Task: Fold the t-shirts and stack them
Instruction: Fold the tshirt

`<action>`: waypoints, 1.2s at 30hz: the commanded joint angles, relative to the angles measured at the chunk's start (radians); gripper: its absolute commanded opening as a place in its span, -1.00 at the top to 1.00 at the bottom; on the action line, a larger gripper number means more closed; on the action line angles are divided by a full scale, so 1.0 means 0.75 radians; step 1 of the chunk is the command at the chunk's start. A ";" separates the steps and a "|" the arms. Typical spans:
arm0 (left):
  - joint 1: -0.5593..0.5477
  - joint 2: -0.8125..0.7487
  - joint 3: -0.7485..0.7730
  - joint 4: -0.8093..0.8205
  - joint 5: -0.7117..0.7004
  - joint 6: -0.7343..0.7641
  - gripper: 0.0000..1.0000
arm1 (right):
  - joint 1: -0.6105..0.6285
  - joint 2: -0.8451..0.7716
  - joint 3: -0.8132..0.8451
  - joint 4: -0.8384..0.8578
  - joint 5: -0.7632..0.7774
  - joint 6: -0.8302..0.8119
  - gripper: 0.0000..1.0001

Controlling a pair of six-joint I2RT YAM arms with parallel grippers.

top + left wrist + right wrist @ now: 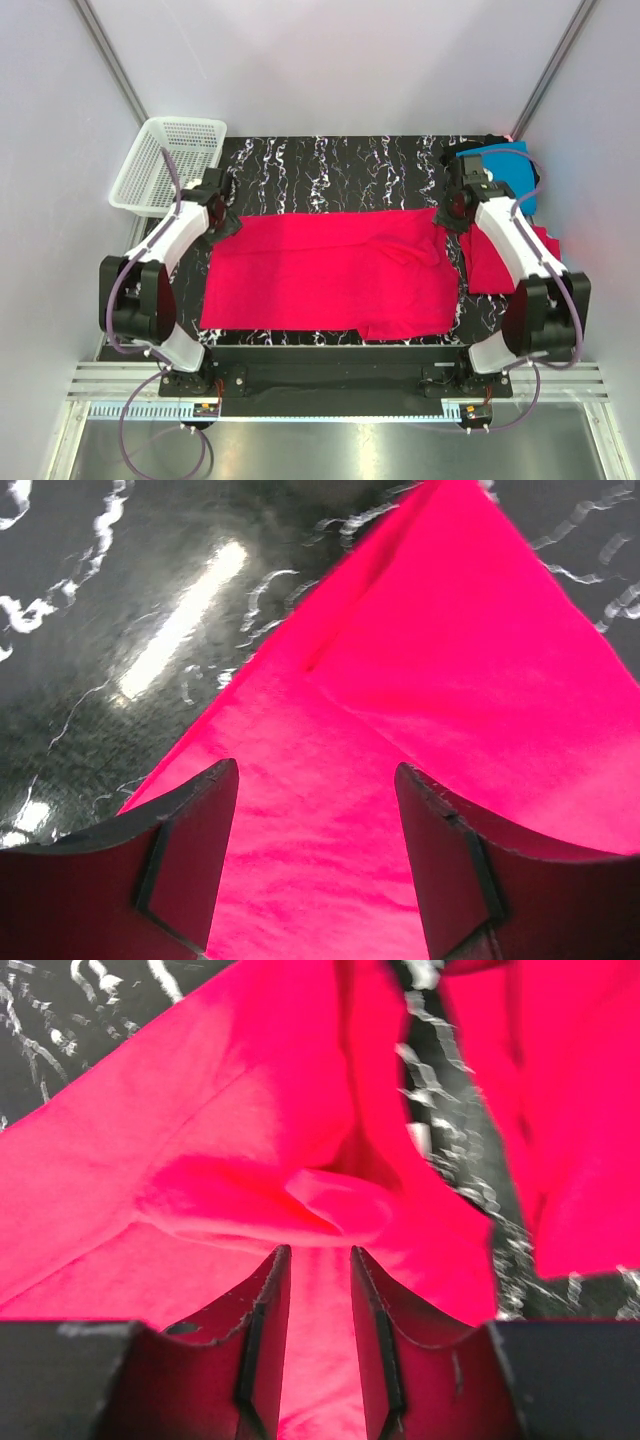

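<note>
My left gripper (316,780) hangs with jaws wide apart over the far left corner of the red shirt (330,272). My right gripper (320,1258), narrowly parted, grips nothing at the far right corner. The shirt lies spread on the table (330,160), with a second red shirt (488,265) just beside it.

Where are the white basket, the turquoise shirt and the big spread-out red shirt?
white basket (160,170), top view, on its mesh floor.
turquoise shirt (510,170), top view, on its flat visible middle.
spread-out red shirt (320,275), top view, on the centre of the cloth.
</note>
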 commanded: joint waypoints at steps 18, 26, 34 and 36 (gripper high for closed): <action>-0.080 0.454 0.268 0.147 0.348 0.188 -0.28 | 0.058 0.582 0.249 0.192 -0.354 -0.209 0.24; -0.082 0.572 0.356 0.092 0.360 0.196 -0.30 | 0.064 0.784 0.365 0.131 -0.401 -0.199 0.25; -0.070 0.720 0.536 0.015 0.444 0.173 -0.30 | 0.062 0.963 0.598 -0.002 -0.415 -0.227 0.24; -0.058 0.757 0.599 -0.008 0.454 0.171 -0.30 | 0.060 1.028 0.714 -0.057 -0.403 -0.241 0.24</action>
